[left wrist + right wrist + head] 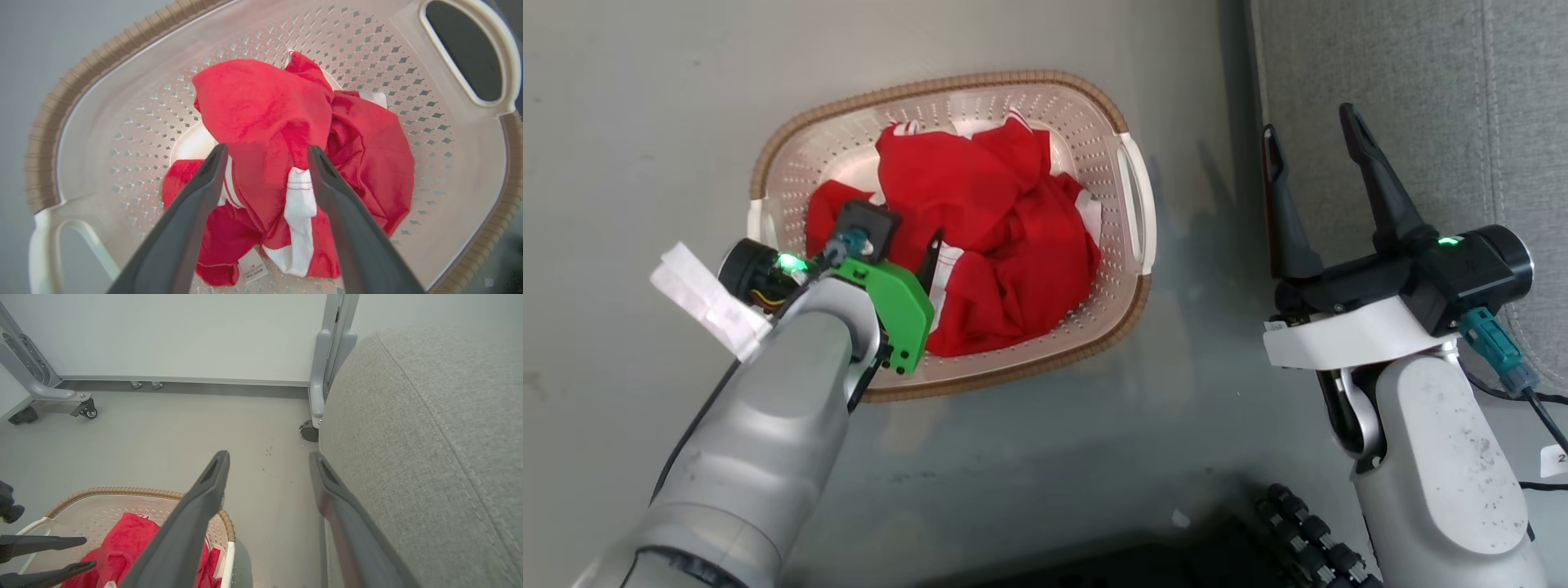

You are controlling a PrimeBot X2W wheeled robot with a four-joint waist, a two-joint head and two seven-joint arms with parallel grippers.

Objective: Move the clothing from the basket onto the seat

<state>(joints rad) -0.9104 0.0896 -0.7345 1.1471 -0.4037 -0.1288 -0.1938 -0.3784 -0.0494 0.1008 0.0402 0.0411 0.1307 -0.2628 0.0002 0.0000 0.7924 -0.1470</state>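
Red clothing [988, 237] in basket [1086, 139], label [252, 266] close-up

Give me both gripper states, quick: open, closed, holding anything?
Left gripper: open, jaws spread over the clothing in the basket, nothing gripped.
Right gripper: open and empty, near the edge of the seat.

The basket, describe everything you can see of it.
The basket is cream-white plastic, a rounded rectangle with perforated walls, a brown woven-look rim and white handles at both ends. It stands upright on the grey floor, left of the seat and apart from it. Crumpled red clothing lies in it; the left claw hangs open over the heap.
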